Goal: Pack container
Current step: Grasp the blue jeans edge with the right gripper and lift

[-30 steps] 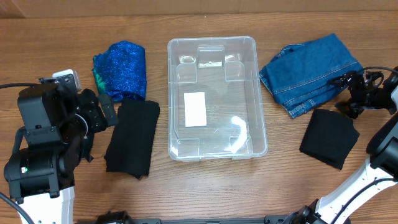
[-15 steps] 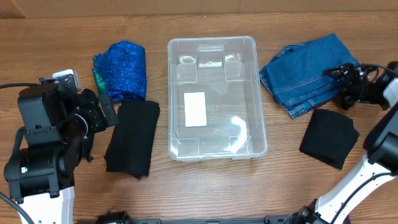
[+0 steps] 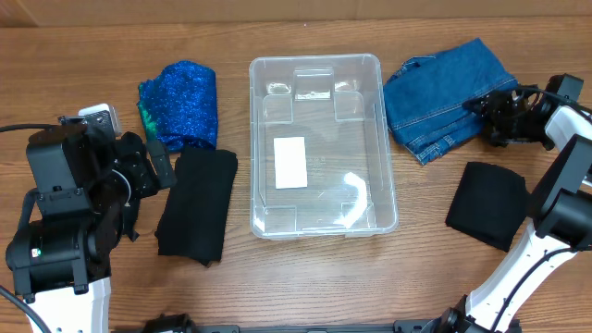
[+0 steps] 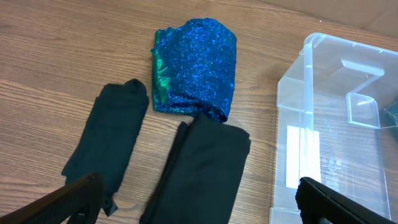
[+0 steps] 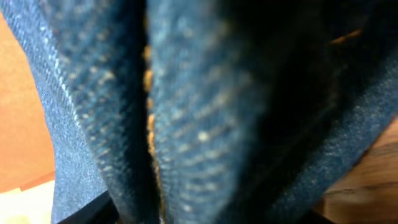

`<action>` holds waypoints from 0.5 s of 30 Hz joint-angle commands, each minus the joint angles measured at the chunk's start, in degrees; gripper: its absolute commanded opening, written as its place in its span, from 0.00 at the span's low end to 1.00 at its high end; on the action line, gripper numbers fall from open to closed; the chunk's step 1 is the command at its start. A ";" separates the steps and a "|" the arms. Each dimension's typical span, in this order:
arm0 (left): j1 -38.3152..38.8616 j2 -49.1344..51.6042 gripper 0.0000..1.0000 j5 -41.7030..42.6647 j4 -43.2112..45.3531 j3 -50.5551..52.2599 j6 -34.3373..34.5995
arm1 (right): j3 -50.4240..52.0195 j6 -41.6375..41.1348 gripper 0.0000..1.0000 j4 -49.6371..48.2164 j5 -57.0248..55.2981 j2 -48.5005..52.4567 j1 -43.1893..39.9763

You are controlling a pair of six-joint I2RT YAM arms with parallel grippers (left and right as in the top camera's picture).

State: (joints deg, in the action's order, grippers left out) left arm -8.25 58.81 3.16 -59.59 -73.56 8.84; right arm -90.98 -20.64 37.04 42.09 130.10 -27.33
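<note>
Zero items packed so far: the container (image 3: 314, 60) sits mid-frame on the tabletop (image 3: 314, 277), clear plastic, only its white label (image 3: 290, 162) showing through the bottom.

Step in hand, my read: first pick, going for the folded jeans (image 3: 444, 102) in the upper right of the overhead view, just beside the container's right wall. The right gripper (image 3: 490, 116) is at the right edge of the denim. The right wrist view is mostly filled with blue denim and a fold with orange stitching running down the middle. Its fingers are barely visible there, so I cannot tell whether they are pinching the fabric or only around it.

The left gripper (image 4: 198, 182) is idle at mid-left, its fingers (image 4: 74, 199) spread wide and holding nothing, hovering over a black folded cloth (image 4: 199, 168). A black sock-like piece (image 4: 106, 146) lies beside that cloth, and a blue sequin cloth (image 3: 178, 104) sits above it, touching its top edge. Another black cloth (image 3: 487, 205) lies lower right, apart from the jeans.

Next move likely needs a firm clamp on the denim fold, a lift clear of the container rim, a carry left over the opening and a release inside. Risk: the jeans may unfold or drag on the rim if gripped by a single layer.
</note>
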 commanded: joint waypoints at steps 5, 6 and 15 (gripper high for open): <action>0.02 0.07 1.00 -0.61 0.02 -1.49 -0.04 | 1.03 -0.63 0.37 -0.66 -2.58 3.45 1.44; 0.02 0.07 1.00 -0.61 0.02 -1.49 -0.04 | 1.03 -0.63 0.36 -0.81 -2.56 3.45 1.44; 0.02 0.07 1.00 -0.66 0.04 -1.49 -0.04 | -0.20 -0.59 0.17 -2.19 2.64 3.41 1.38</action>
State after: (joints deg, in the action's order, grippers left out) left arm -8.25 58.81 3.18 -59.61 -73.56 8.84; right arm -90.96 -21.12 35.62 43.09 130.78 -27.33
